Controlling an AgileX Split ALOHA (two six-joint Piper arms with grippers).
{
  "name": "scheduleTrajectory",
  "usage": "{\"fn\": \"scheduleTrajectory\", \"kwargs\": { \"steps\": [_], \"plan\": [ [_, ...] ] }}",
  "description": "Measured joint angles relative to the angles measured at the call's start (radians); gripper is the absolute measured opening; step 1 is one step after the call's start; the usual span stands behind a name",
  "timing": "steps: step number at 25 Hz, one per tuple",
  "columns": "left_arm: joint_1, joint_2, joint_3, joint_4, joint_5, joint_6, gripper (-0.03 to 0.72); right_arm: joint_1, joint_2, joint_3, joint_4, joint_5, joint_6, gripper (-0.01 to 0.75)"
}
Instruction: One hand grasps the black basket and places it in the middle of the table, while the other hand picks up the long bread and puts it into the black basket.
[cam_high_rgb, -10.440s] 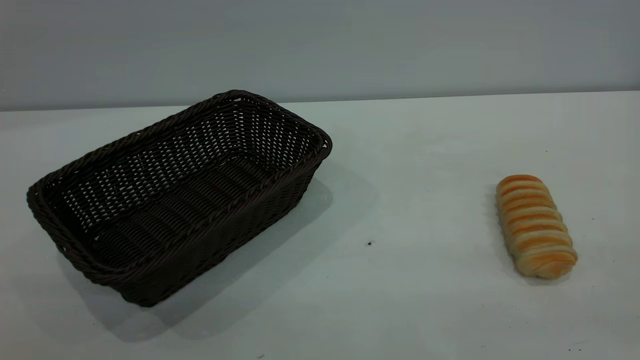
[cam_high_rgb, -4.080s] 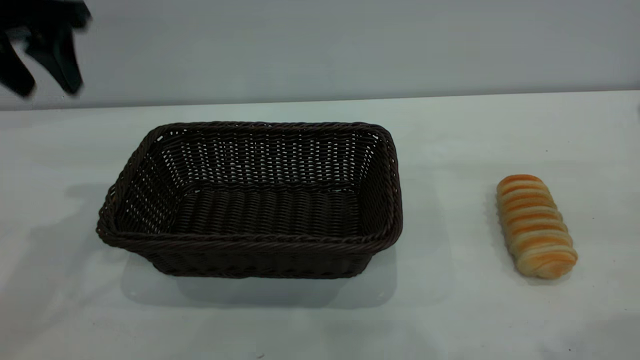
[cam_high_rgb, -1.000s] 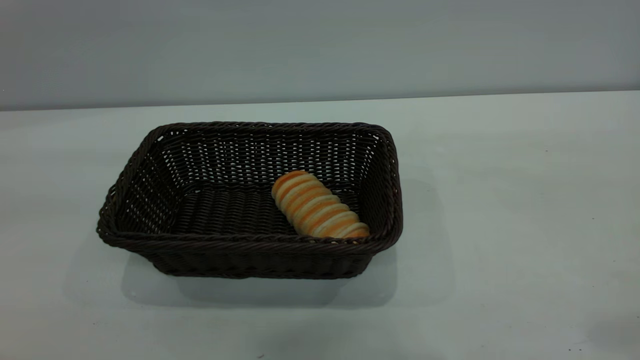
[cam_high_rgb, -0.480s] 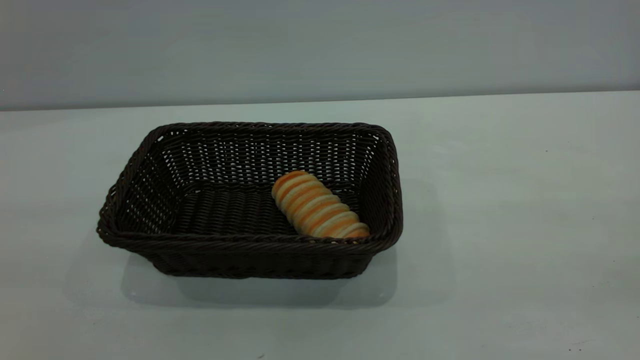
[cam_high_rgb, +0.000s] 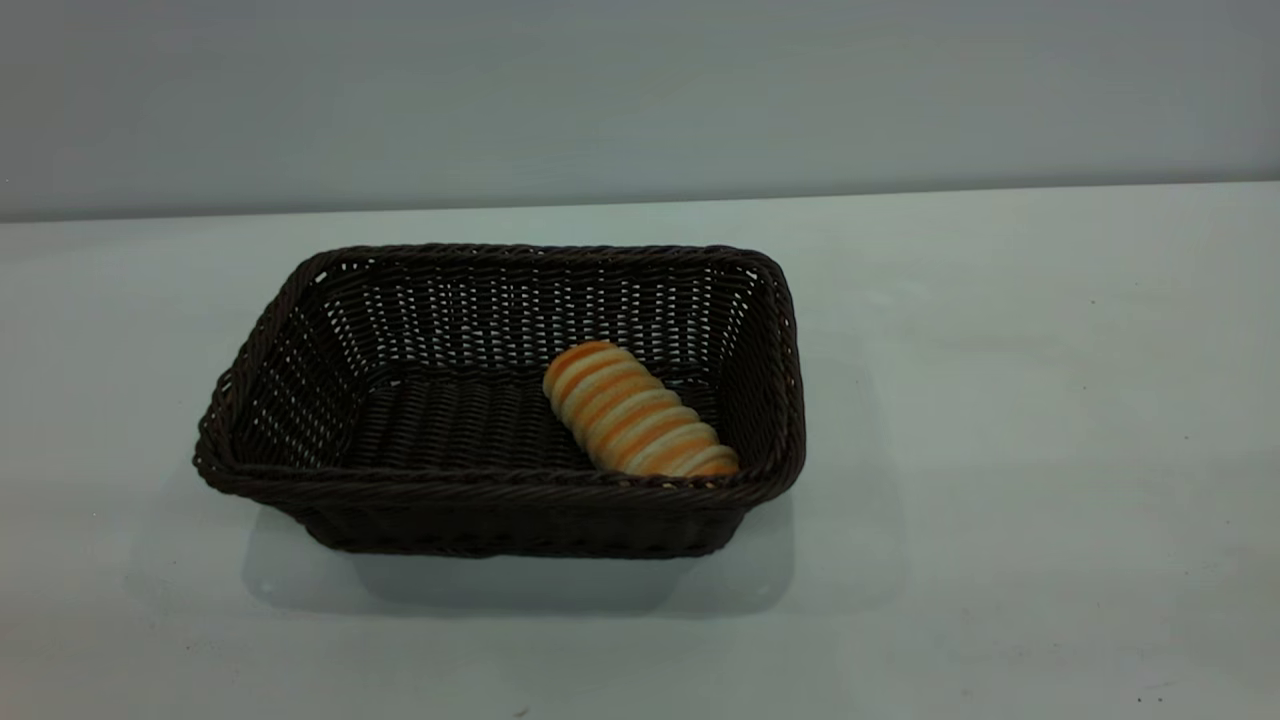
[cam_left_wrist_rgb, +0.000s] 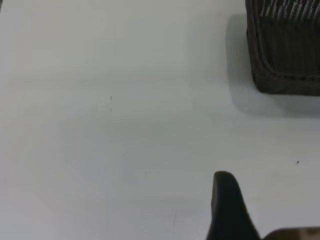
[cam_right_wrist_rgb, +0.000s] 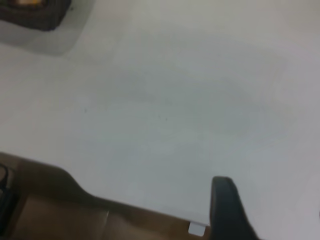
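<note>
Hovering over bare table (cam_left_wrist_rgb: 100, 125), your left gripper (cam_left_wrist_rgb: 227, 210) shows one finger, your right gripper (cam_right_wrist_rgb: 225, 210) likewise; spread cannot be told. Black basket (cam_high_rgb: 300, 330) sits mid-table, long bread (cam_high_rgb: 635, 412) inside, right end.

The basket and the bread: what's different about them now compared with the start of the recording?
The black basket was turned from a slant on the left to sit square near the middle of the table. The long bread went from the table's right side into the basket's right half and has been let go. Over the last second nothing moved. In the wrist views one finger of each gripper, left and right, hangs over bare table.
</note>
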Motion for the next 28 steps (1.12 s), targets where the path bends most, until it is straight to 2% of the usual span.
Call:
{"fn": "scheduleTrajectory", "kwargs": {
  "steps": [6,12,28],
  "plan": [
    [0.000,-0.030,0.000,-0.004,0.013,0.000,0.503,0.000,-0.014,0.001,-0.003,0.013,0.017,0.420],
    [0.000,-0.032,0.000,-0.008,0.135,0.023,0.503,0.000,-0.015,0.002,-0.004,0.018,0.025,0.420],
    [0.000,-0.032,0.019,-0.020,0.132,0.023,0.503,0.000,-0.015,0.017,-0.054,0.003,0.105,0.420]
  ]
}}
